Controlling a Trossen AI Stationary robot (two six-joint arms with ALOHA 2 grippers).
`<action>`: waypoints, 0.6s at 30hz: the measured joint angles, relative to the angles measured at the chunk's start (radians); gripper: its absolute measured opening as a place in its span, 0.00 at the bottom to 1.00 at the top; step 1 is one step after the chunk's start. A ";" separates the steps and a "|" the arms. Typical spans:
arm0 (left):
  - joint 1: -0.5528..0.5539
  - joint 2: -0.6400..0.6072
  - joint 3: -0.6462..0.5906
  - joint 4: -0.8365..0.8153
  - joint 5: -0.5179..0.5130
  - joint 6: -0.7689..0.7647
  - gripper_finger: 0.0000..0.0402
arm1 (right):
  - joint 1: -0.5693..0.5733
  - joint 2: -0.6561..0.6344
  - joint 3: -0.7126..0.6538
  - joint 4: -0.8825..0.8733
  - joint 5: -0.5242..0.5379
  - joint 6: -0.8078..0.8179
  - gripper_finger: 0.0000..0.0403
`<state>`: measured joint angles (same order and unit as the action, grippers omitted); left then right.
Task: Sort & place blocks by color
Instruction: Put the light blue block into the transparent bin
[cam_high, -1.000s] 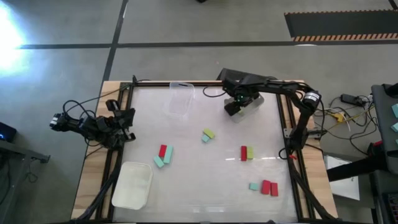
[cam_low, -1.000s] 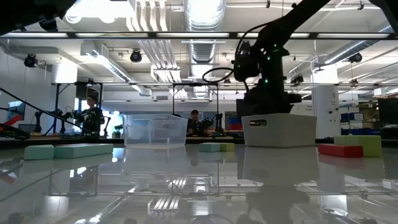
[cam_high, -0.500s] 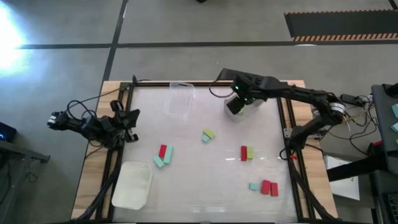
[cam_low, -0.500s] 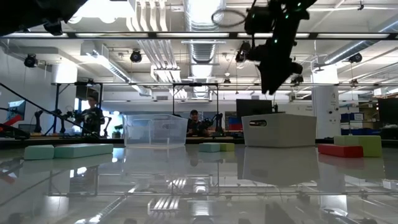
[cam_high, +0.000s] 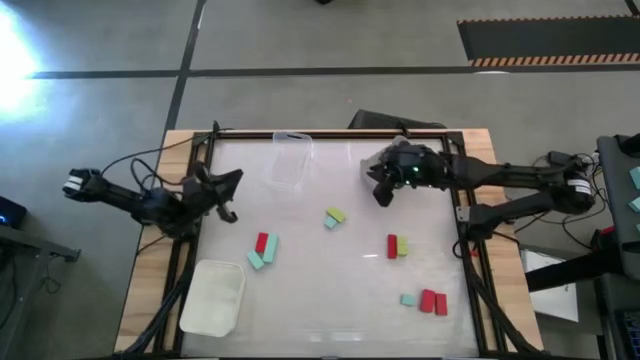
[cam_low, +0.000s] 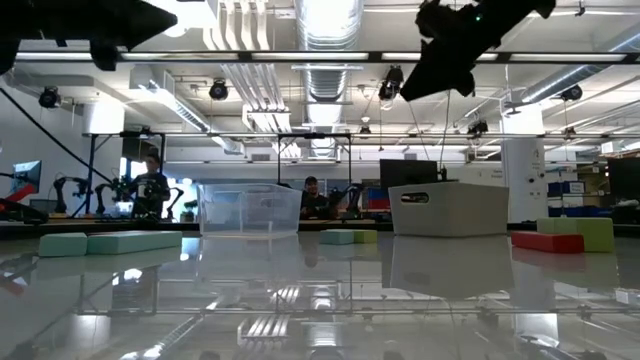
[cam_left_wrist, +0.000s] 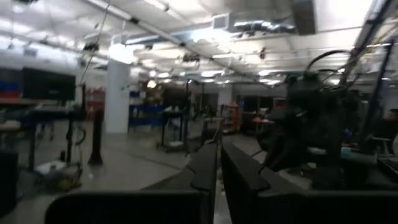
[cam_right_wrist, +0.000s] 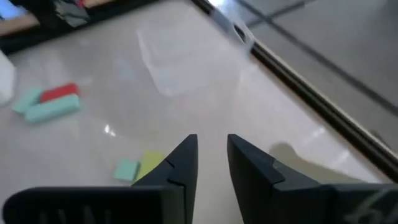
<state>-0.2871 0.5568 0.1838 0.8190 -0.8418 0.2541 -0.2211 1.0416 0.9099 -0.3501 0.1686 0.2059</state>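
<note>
The white surface (cam_high: 330, 290) carries three trays and scattered blocks. The right arm (cam_high: 500, 178) reaches in from the right edge, lying almost level over the far right part of the surface. Its right hand (cam_high: 381, 190) hangs above the surface, clear of everything, beside a tray (cam_low: 447, 208) that stands under the arm's forward end. In the right wrist view its fingers (cam_right_wrist: 177, 163) stand a narrow gap apart, released and empty.

The left arm (cam_high: 130, 195) stretches along the left edge, its left hand (cam_high: 228, 186) raised just inside the frame. In the left wrist view its fingers (cam_left_wrist: 204, 169) lie nearly together with nothing between them.

A clear tray (cam_high: 288, 160) stands at the far middle; a white tray (cam_high: 213, 297) sits at the near left corner.

The blocks all lie on the open surface, none in a tray:
- a red block with two mint-teal blocks (cam_high: 262, 250), left of centre;
- a yellow-green and mint-teal pair (cam_high: 334, 217), at centre;
- a red and yellow-green pair (cam_high: 397, 246), right of centre;
- a mint-teal block with two red blocks (cam_high: 426, 301), at the near right.
</note>
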 joint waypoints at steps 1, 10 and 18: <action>0.000 0.020 0.012 -0.002 -0.015 -0.022 0.02 | 0.006 -0.015 -0.014 0.019 0.000 -0.014 0.17; 0.000 0.273 0.219 -0.277 -0.029 -0.237 0.02 | 0.030 -0.148 -0.151 0.193 -0.012 -0.165 0.11; 0.000 0.538 0.422 -0.511 -0.020 -0.328 0.02 | 0.029 -0.242 -0.260 0.287 -0.070 -0.281 0.09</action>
<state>-0.2871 1.0947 0.6054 0.3078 -0.8618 -0.0737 -0.1917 0.7997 0.6496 -0.0632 0.0986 -0.0751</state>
